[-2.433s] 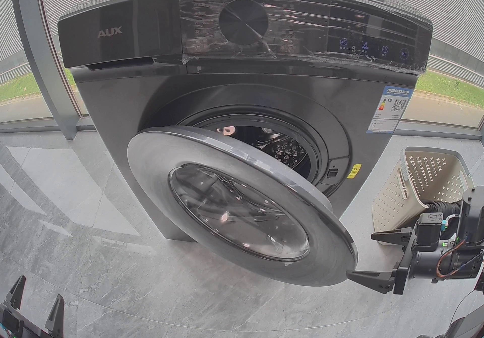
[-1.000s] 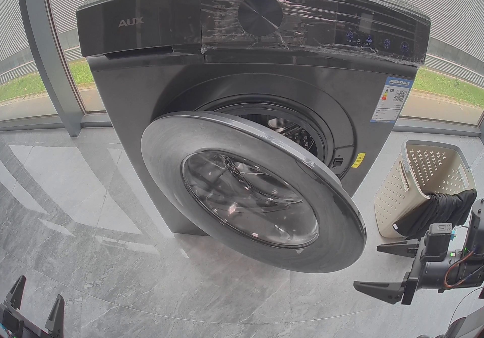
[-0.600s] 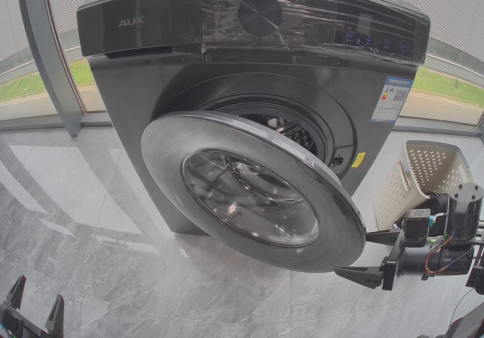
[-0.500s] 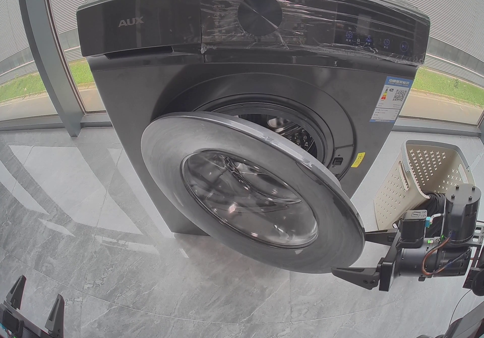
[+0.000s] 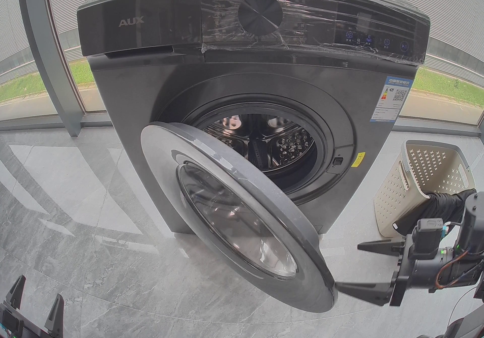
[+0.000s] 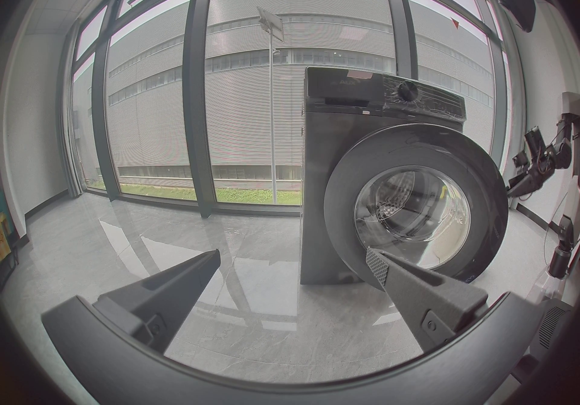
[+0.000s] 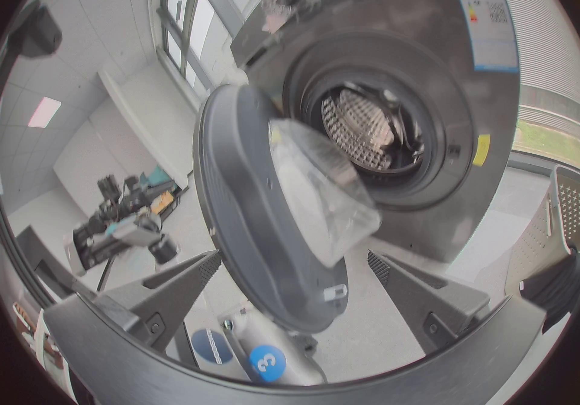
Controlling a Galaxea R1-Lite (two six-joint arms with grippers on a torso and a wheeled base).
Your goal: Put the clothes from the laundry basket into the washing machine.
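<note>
The dark grey washing machine (image 5: 252, 67) stands in front of me with its round door (image 5: 237, 213) swung open and the metal drum (image 5: 262, 145) exposed. My right gripper (image 5: 348, 264) is open at the door's lower right rim; its lower finger (image 5: 360, 291) is right by the rim, and I cannot tell whether it touches. In the right wrist view the door (image 7: 254, 213) sits between that gripper's (image 7: 292, 255) spread fingers. The cream laundry basket (image 5: 403, 188) stands to the right, with a black garment (image 5: 438, 208) draped over its rim. My left gripper (image 5: 35, 301) stays low at the left, open and holding nothing.
Glossy grey floor tiles (image 5: 101, 253) lie to the left of and in front of the machine. Tall windows and a pillar (image 5: 45, 51) stand behind it. The left wrist view shows the machine (image 6: 362, 122) from the front, with its door (image 6: 417, 201) facing the camera.
The door has swung much wider open in the last half second, baring the drum. My right gripper has moved back and slightly right. Earlier the head camera shifted; the left gripper stayed still.
</note>
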